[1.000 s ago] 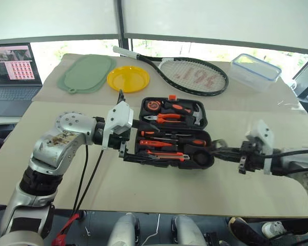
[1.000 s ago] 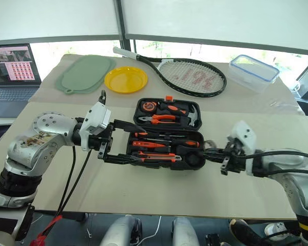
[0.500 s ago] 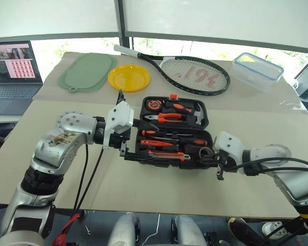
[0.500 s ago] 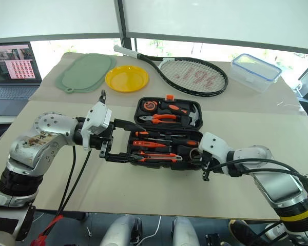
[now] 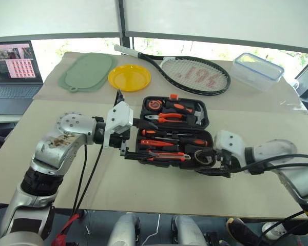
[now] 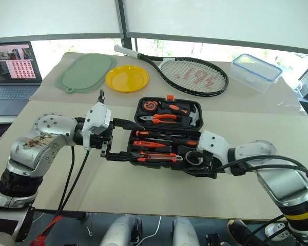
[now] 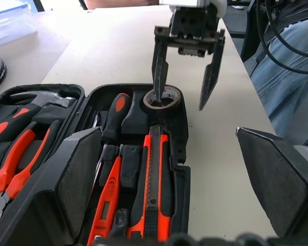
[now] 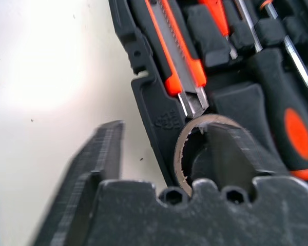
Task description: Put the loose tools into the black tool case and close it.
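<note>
The black tool case (image 5: 174,130) lies open on the table (image 5: 143,189), its lid part on the far side with the hammer (image 5: 195,109) and the orange-handled pliers (image 5: 167,117) in their slots. In the near half sit the screwdrivers (image 5: 172,141) and, along the near edge, the orange-and-black utility knife (image 5: 164,155). The small dark tape roll (image 7: 162,99) rests in the round recess at the right corner of this near half, next to the blade end of the knife. The right gripper (image 7: 186,77) stands just over that corner with its fingers spread apart: one finger (image 7: 159,69) reaches down into the hole of the roll, and the other hangs outside the wall of the case, above the bare table. It seems the inner finger touches the cardboard core, but from the right wrist view I cannot tell this for sure. The left gripper (image 5: 127,139) is at the opposite, left side of the case, also with its fingers wide apart, one finger near the hinge area and one near the front corner, so the left edge of the case lies between them. Behind the case, well apart from it, lie a tennis racket (image 5: 192,72), a yellow plate (image 5: 129,77), a green mat (image 5: 87,73) and a clear blue-rimmed box (image 5: 258,70); a laptop (image 5: 13,69) stands at the far left.
</note>
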Controlling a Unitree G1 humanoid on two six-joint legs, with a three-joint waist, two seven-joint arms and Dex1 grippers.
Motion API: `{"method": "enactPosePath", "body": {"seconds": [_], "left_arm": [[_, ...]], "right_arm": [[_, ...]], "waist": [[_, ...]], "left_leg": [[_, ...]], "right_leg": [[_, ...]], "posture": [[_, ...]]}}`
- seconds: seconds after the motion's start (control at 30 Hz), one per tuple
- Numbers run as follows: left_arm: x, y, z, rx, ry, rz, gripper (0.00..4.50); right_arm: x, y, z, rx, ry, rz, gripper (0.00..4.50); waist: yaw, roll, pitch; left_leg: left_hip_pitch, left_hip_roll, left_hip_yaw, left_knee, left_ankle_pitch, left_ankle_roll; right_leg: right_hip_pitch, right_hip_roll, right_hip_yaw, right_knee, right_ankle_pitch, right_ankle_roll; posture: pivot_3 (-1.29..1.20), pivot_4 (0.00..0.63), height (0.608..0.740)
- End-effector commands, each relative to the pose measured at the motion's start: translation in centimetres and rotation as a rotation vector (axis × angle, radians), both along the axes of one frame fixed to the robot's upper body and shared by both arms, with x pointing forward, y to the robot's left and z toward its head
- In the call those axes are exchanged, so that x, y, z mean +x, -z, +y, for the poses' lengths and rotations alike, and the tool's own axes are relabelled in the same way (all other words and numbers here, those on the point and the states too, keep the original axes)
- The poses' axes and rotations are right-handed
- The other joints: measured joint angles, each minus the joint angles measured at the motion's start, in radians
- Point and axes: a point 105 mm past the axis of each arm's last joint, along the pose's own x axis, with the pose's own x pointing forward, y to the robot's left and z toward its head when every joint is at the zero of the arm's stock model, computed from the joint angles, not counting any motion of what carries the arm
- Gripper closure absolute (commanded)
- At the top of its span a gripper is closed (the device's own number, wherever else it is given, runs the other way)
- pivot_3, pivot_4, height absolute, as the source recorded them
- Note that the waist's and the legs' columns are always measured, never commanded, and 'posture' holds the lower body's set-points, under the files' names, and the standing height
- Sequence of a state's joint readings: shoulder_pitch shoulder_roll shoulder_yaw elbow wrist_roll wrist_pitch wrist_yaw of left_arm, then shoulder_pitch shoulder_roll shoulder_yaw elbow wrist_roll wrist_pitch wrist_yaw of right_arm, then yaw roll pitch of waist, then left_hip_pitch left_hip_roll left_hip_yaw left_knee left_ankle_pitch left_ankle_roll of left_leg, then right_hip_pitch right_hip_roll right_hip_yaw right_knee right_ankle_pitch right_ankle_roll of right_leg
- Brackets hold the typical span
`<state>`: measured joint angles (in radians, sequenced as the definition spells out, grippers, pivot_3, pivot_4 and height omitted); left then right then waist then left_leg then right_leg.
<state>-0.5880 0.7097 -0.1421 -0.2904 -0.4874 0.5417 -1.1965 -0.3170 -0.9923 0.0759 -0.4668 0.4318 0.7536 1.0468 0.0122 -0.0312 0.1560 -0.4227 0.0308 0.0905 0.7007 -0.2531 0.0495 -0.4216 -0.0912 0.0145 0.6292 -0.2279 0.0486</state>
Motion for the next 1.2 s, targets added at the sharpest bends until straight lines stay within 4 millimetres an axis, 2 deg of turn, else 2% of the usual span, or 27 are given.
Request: {"method": "enactPosePath", "body": {"seconds": [0.03,0.17,0.4,0.5,0.67,1.0,1.1,1.2], "left_arm": [[0.3,-0.4,0.4,-0.013,-0.034,-0.037,0.00],[0.5,-0.3,0.7,-0.015,-0.054,-0.039,0.00],[0.3,-0.6,0.1,-0.014,-0.022,-0.039,0.00],[0.3,-0.7,0.1,-0.010,-0.016,-0.041,0.00],[0.3,-0.7,0.1,-0.005,-0.011,-0.041,0.00],[0.3,-0.8,0.2,0.000,-0.013,-0.042,0.00],[0.3,-0.8,0.2,-0.001,-0.013,-0.042,0.00],[0.3,-0.8,0.3,0.001,-0.015,-0.044,0.00]], "right_arm": [[0.6,-3.7,-1.2,0.052,0.034,-0.082,0.15],[0.9,-4.2,-2.0,0.087,0.080,-0.077,0.15],[0.4,-0.9,-0.3,0.097,0.074,-0.001,0.15],[0.7,0.2,-0.2,0.080,0.099,0.009,0.87],[1.4,1.8,-0.6,0.042,0.148,0.016,2.60],[1.5,2.3,-1.0,0.029,0.164,0.030,2.60],[1.5,2.4,-1.2,0.021,0.167,0.030,3.28],[1.4,2.5,-1.4,0.010,0.164,0.029,4.34]], "waist": [[0.000,0.000,0.000],[0.000,0.000,0.000],[0.000,0.000,0.000],[-0.001,0.000,0.000],[0.000,0.000,0.000],[-0.001,0.000,0.000],[0.000,0.000,0.000],[0.000,0.000,0.000]], "left_leg": [[0.000,0.000,0.000,0.000,0.000,0.000],[0.000,0.001,0.000,0.000,0.000,0.000],[0.000,0.000,0.000,0.000,0.000,0.000],[0.000,0.000,0.000,0.000,0.000,0.000],[0.000,0.000,0.000,0.000,0.000,0.000],[0.000,0.000,0.000,0.000,0.000,0.000],[0.000,0.000,0.000,0.000,0.000,0.000],[0.000,0.000,0.000,0.000,0.000,0.000]], "right_leg": [[0.000,0.000,0.000,0.000,0.000,0.000],[0.000,0.000,0.000,0.000,0.000,0.000],[0.000,0.000,0.000,0.000,0.000,0.000],[0.000,0.000,0.000,0.000,0.000,0.000],[0.000,0.000,0.000,0.000,0.000,0.000],[0.000,0.000,0.000,0.000,0.000,0.000],[0.000,0.000,0.000,0.000,0.000,0.000],[0.000,0.000,0.000,0.000,0.000,0.000]], "posture": [[0.00,0.150,0.738],[0.00,0.150,0.738],[0.00,0.150,0.738],[0.00,0.150,0.738],[0.00,0.150,0.738],[0.00,0.150,0.738],[0.00,0.150,0.738],[0.00,0.150,0.738]]}}
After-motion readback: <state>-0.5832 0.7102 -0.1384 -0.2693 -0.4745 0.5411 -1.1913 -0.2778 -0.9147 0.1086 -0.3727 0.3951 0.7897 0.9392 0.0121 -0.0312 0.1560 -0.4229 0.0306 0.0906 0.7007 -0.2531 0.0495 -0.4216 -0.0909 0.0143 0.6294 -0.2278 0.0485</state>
